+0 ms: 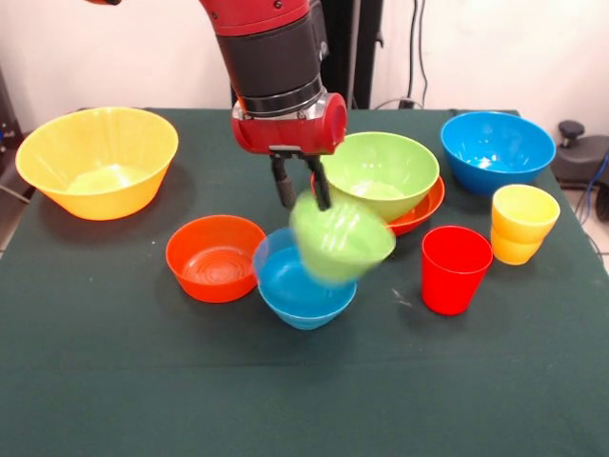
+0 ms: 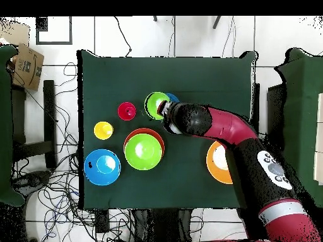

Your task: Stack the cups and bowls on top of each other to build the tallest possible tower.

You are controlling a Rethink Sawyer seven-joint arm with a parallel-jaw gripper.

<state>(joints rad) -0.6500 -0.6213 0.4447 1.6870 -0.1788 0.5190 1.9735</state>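
Observation:
My gripper (image 1: 303, 193) hangs over the middle of the table, its two fingers apart with cloth showing between them. Just below it a small green bowl (image 1: 341, 238) is tilted and blurred, its base in a small blue bowl (image 1: 297, 286). Its rim is next to my right finger (image 1: 321, 188); no grip shows. In the overhead view the green bowl (image 2: 156, 105) covers most of the blue one (image 2: 172, 97). The red cup (image 1: 455, 268) and the yellow cup (image 1: 522, 223) stand apart at the right. A large green bowl (image 1: 381, 173) sits nested in a red-orange bowl (image 1: 425, 211).
A small red-orange bowl (image 1: 215, 257) stands left of the blue one. A large orange-yellow bowl (image 1: 98, 160) is at the far left and a large blue bowl (image 1: 497, 150) at the far right. The table (image 1: 114, 381) has a dark green cloth.

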